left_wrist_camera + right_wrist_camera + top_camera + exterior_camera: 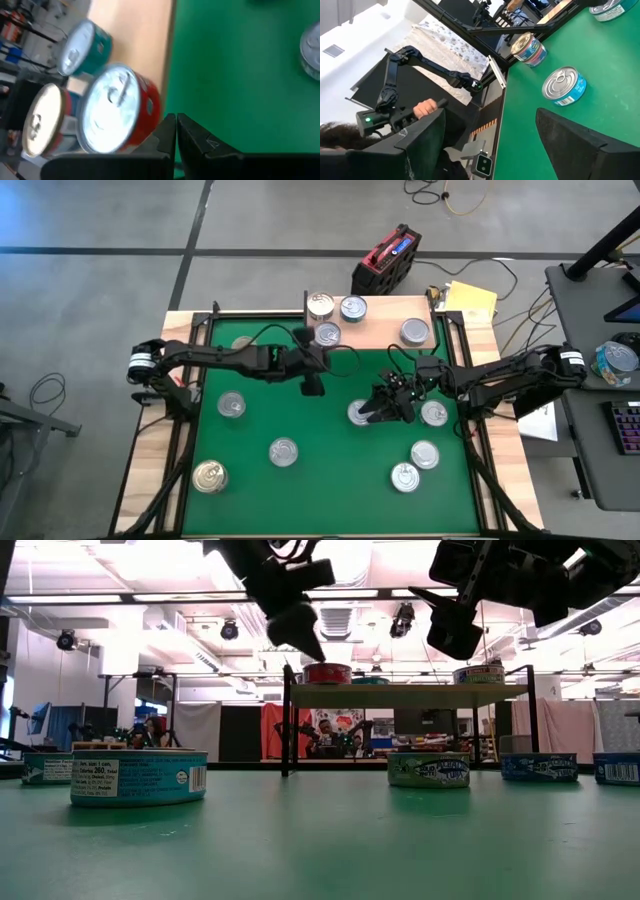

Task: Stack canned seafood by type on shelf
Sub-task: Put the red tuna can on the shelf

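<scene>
Green matting covers the desk (330,500); four tins sit on the shelf (380,332) at twelve o'clock, eight remain scattered. Left pincer (312,386), fingers together and empty, hangs near the shelf; right pincer (385,410), spread apart, hovers over a tin (358,413). Labels are mostly unreadable.
</scene>
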Action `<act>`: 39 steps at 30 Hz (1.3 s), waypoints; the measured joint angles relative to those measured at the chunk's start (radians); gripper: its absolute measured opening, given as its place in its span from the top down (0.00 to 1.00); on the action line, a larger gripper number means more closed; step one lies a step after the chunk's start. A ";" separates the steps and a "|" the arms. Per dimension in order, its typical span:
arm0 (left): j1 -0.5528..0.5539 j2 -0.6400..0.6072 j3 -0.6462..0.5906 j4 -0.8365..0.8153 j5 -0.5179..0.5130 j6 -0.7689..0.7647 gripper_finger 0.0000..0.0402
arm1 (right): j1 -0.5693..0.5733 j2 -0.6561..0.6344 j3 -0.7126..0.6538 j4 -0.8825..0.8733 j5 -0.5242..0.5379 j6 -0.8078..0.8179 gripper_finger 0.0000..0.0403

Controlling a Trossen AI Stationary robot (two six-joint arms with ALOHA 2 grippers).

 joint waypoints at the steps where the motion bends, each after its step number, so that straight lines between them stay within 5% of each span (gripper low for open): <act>1: 0.001 0.000 0.000 0.024 -0.001 0.012 1.00 | 0.000 0.000 0.000 0.000 0.001 -0.006 0.26; 12: 0.037 -0.001 0.001 0.230 -0.008 0.144 1.00 | 0.000 0.000 0.000 0.000 0.017 -0.050 0.30; 19: 0.092 0.007 0.002 0.229 0.000 0.060 1.00 | 0.000 0.000 0.000 0.000 0.032 -0.063 0.43; 29: 0.093 0.012 0.002 0.212 0.138 0.004 1.00 | -0.005 0.000 0.000 -0.009 0.040 -0.124 0.60; 34: 0.100 0.000 0.002 0.174 0.194 0.040 1.00 | -0.017 0.000 0.016 -0.118 0.146 -0.218 0.71; 39: 0.108 -0.002 0.002 0.142 0.195 0.120 1.00 | -0.023 0.003 0.165 -0.497 0.372 -0.394 0.82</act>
